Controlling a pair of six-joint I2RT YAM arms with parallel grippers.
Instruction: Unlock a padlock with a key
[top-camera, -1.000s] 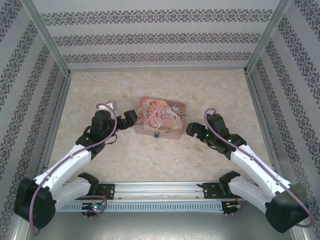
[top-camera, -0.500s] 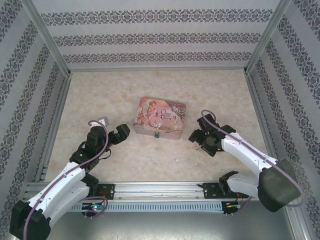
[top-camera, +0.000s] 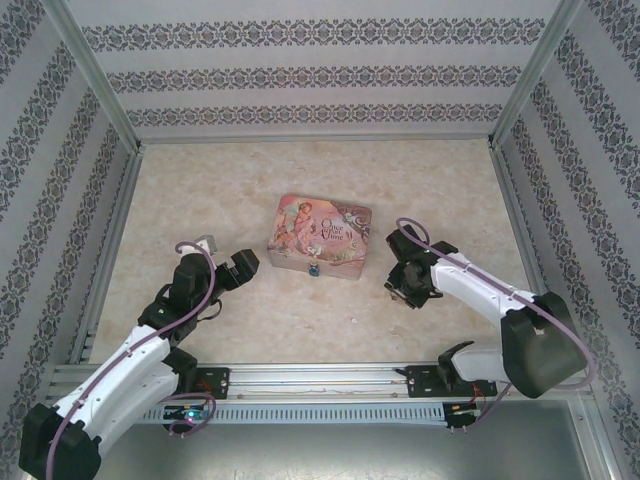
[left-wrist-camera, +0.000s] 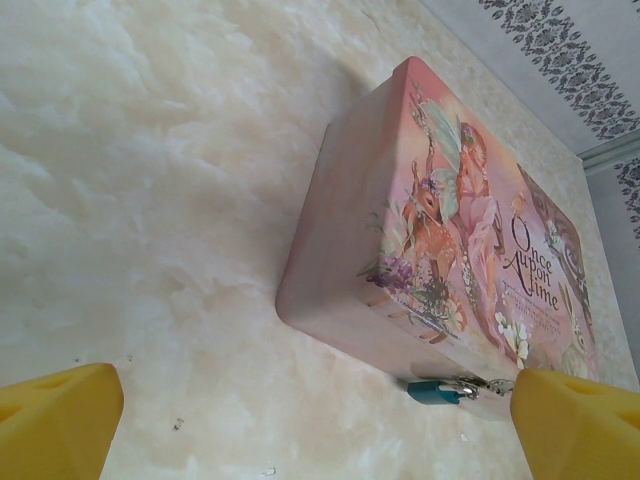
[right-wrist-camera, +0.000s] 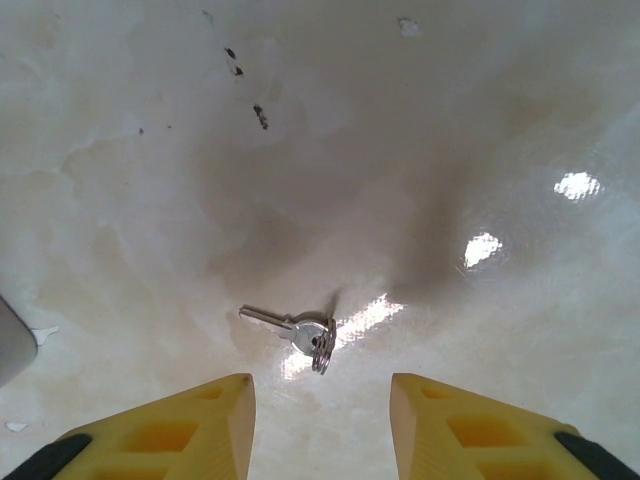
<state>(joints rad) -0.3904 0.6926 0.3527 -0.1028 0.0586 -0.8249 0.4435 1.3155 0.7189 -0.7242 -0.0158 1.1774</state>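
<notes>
The small silver key (right-wrist-camera: 290, 328) on its wire ring (right-wrist-camera: 323, 347) lies flat on the glossy cream marble-look table (top-camera: 300, 180). To my eye it will be a fiddly pick: light, stiff, thin and slick, with nothing to get under. The ring end seems to sit a little proud, so I'd pinch there, or across the rounded head, leaving the blade free.

In the right wrist view the key is just below centre, blade pointing left. It lies a little above the gap between the yellow fingers (right-wrist-camera: 165, 430) of the right gripper (right-wrist-camera: 320, 420), which is partly open, still closing, and is not touching it.

The tiny blue-teal padlock (left-wrist-camera: 436, 392) hangs at the front edge of the pink illustrated tin box (left-wrist-camera: 440, 230), low right in the left wrist view. It looks light and likely to swing, so its body wants steadying. The left gripper (left-wrist-camera: 315, 425) is spread wide and empty, short of the tin, with the padlock near the finger at the lower right of the frame.
</notes>
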